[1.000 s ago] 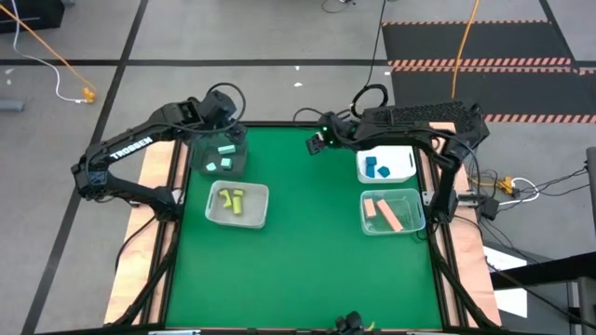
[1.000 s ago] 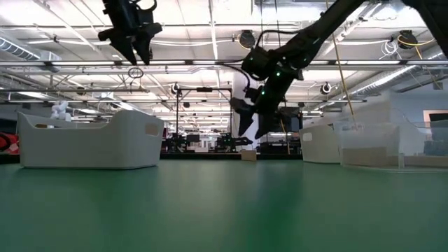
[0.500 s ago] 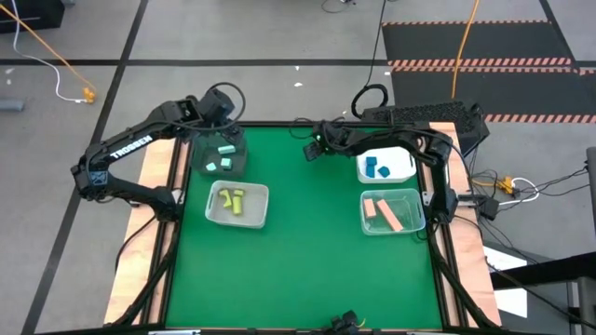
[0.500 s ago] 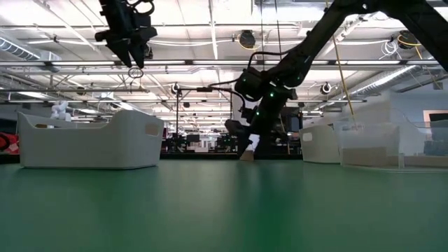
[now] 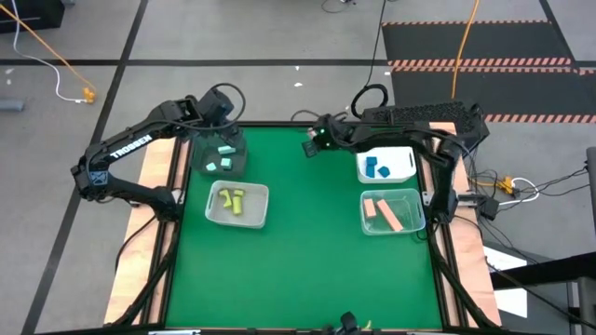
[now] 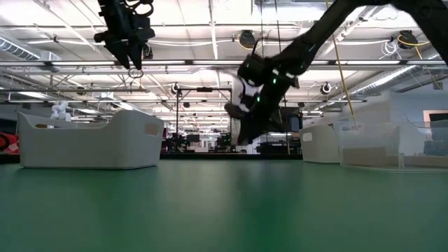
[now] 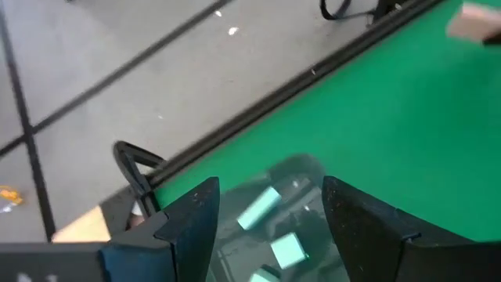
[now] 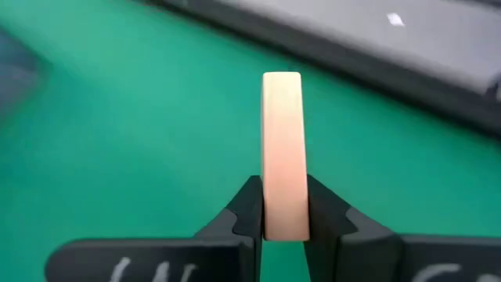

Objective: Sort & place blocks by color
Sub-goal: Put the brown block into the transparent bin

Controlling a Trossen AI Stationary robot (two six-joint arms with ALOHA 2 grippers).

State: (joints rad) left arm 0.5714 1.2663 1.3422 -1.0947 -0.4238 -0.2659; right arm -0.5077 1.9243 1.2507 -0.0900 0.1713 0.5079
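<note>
Two arms: both raised over the far half of the green worktop (image 5: 298, 251), one at each far corner.
Left gripper (image 7: 270, 210): hangs above the dark grey bin (image 5: 221, 158), its fingers (image 7: 192, 223) parted with nothing between them; the mint blocks (image 7: 258, 207) show in the gap, down in the bin.
Dark grey bin: at the worktop's far left, three mint green blocks (image 5: 223, 156) inside.
Clear bin, left (image 5: 212, 214): just nearer than the dark grey bin, holding yellow-green blocks (image 5: 233, 199).
Right gripper (image 8: 283, 210): up off the worktop to the left of the white bin (image 5: 408, 167), near the far edge; its fingers (image 8: 243, 211) are clenched on the lower end of a tan-orange bar (image 8: 282, 153), which sticks out straight between them.
Tan-orange bar: held in the air, touching both fingers, clear of the worktop and outside every bin; in the left wrist view it is a pale blur (image 7: 473, 19).
White bin: at the far right, blue blocks (image 5: 375, 168) inside.
Clear bin, right (image 5: 414, 219): just nearer than the white bin, holding tan-orange blocks (image 5: 384, 213).
</note>
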